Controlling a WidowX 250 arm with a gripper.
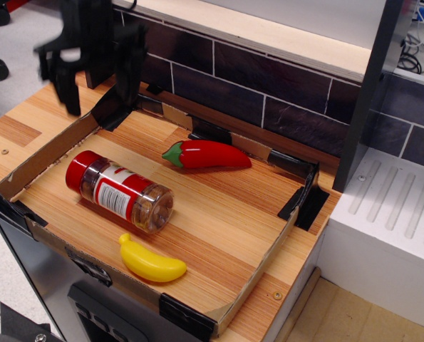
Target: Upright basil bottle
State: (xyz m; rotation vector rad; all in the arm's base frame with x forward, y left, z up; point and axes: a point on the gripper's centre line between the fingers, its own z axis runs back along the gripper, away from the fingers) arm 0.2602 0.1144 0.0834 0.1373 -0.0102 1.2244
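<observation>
The basil bottle lies on its side in the cardboard tray. Its red cap points to the back left and its clear base to the front right. It has a red-and-white label and brownish contents. My gripper is black and hangs open above the tray's back left corner, up and to the left of the bottle, not touching it. Its fingers point down with a wide gap between them.
A red toy chili pepper lies behind the bottle near the tray's back wall. A yellow toy banana lies at the front edge. Dark tile wall behind; a white ridged unit stands at the right.
</observation>
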